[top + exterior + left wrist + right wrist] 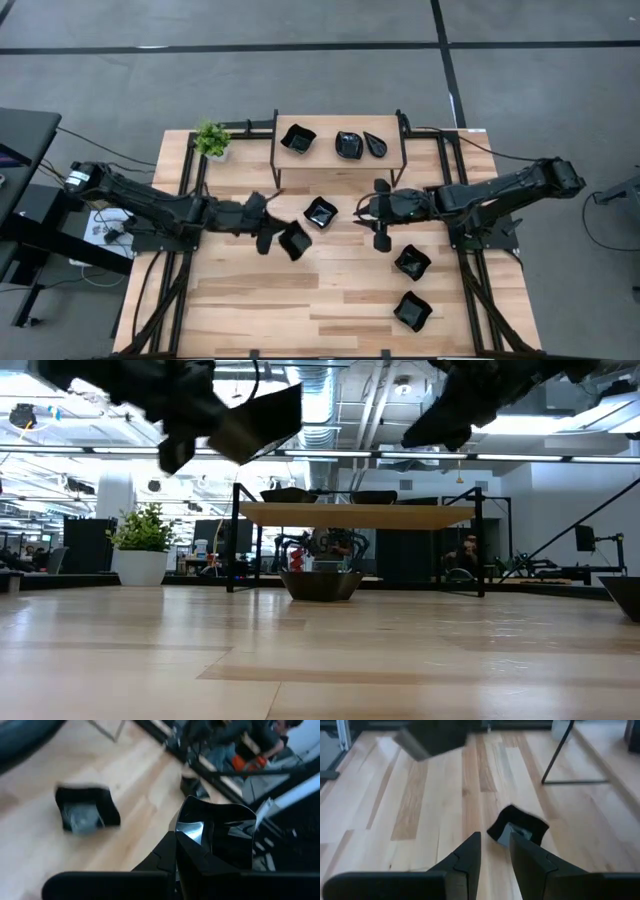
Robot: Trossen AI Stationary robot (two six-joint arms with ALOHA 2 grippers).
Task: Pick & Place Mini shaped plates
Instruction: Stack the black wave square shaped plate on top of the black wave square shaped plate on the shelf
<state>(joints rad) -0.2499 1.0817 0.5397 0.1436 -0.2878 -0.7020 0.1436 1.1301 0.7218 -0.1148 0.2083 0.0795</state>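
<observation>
My left gripper (274, 238) is shut on a squarish black mini plate (295, 241) held above the middle of the table; in the low view that plate (266, 420) hangs high and tilted. A second plate (320, 212) rests on its base on the table between the two grippers. My right gripper (360, 210) hovers just right of that plate, open, with nothing between its fingers (470, 852). Three more plates (349, 144) sit on the wooden shelf (385, 162) at the far side. My left gripper holds the squarish plate by the rim wall (196, 856) on the side nearest the arm. One finger (162, 860) lies against the wall's outer face; the other lies against its inner face. The fingers come nearly level from the table's left. The plate is lifted clear and tilted.
Two more black plates (412, 262) (412, 311) lie on the table's near right. A small green potted plant (211, 140) stands at the far left beside the shelf. The shelf's dark legs (276, 180) stand just behind the grippers. Bare wood lies at the near left.
</observation>
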